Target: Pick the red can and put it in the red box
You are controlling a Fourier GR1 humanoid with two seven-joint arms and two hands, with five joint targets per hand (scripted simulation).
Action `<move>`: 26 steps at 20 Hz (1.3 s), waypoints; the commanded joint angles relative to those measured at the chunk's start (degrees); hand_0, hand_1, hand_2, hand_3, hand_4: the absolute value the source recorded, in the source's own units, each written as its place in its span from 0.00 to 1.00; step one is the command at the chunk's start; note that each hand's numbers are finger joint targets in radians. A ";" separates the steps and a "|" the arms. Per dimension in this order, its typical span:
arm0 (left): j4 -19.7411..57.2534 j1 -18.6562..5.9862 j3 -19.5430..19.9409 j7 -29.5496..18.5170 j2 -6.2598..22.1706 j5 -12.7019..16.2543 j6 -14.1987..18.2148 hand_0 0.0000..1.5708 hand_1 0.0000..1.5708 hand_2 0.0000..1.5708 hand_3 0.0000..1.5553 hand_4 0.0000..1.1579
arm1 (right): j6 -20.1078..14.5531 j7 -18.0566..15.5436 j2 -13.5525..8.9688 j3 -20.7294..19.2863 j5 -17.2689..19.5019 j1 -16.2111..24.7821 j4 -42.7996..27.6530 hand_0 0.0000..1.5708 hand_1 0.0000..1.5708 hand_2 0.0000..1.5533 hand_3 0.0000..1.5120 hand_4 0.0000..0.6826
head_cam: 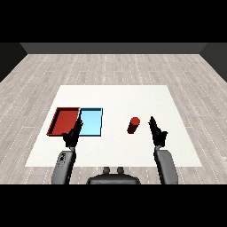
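Red can [133, 125] stood upright on white counter [115, 99] | right hand [156, 131] open just beside it | left hand [73, 134] open, over red tray [63, 121] and light blue tray [92, 120] edge

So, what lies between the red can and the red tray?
In the head view, the blue tray lies between the red can and the red tray, with bare table beside the can.

A flat white rectangular table [133, 95] fills the middle of the view. On its left part lies a shallow light blue rectangular tray [91, 123] with a raised rim, its long sides running away from the viewer. Around the table spreads a floor of pale grey wooden planks [111, 66], ending at a dark wall behind.
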 commanded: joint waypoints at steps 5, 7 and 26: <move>-0.44 -0.59 1.44 -0.58 1.94 -1.14 -0.66 0.00 0.00 0.00 0.00 0.00 | 13.40 -4.71 -10.55 -11.79 -11.36 2.58 1.56 0.00 0.00 0.00 0.00 0.00; -5.64 -4.67 2.96 -13.13 -0.53 1.04 -0.04 0.00 0.00 0.00 0.00 0.00 | 13.52 -12.57 -6.91 -9.91 -12.43 -0.74 -2.35 0.00 0.00 0.00 0.00 0.00; 0.15 -1.43 5.20 -26.05 -0.07 3.30 -5.85 0.00 0.00 0.00 0.00 0.00 | 24.65 -21.44 -10.13 -17.24 -15.36 -1.20 6.71 0.00 0.00 0.00 0.00 0.00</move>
